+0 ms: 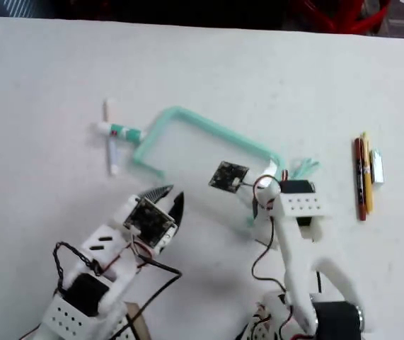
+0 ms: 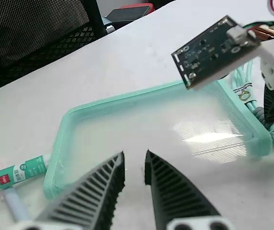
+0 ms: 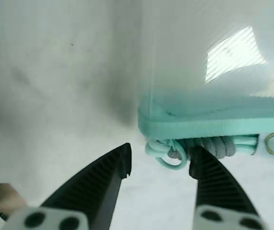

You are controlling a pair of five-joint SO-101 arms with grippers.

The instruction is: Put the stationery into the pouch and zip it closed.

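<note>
- Fingers (image 3: 103,177) of the right gripper (image 3: 161,152) stand spread and released, the loop of the teal cord (image 3: 223,143) between them at the end of the pouch (image 3: 199,127).
- Left gripper (image 2: 134,155) fingers are barely parted, grasping nothing, at the pouch's long edge.
- Pens (image 1: 361,177) and a tube (image 1: 120,132) lie on the surface (image 1: 46,71), outside the pouch.
- Advice: clamp the cord end firmly first, or the pouch will likely slide during loading.

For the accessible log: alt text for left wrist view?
Left pincer, slightly open, points at a clear mint-trimmed pouch flat on a white table. A tube and a pen lie crossed by a corner; the other arm's circuit board hangs over the far end.
</note>
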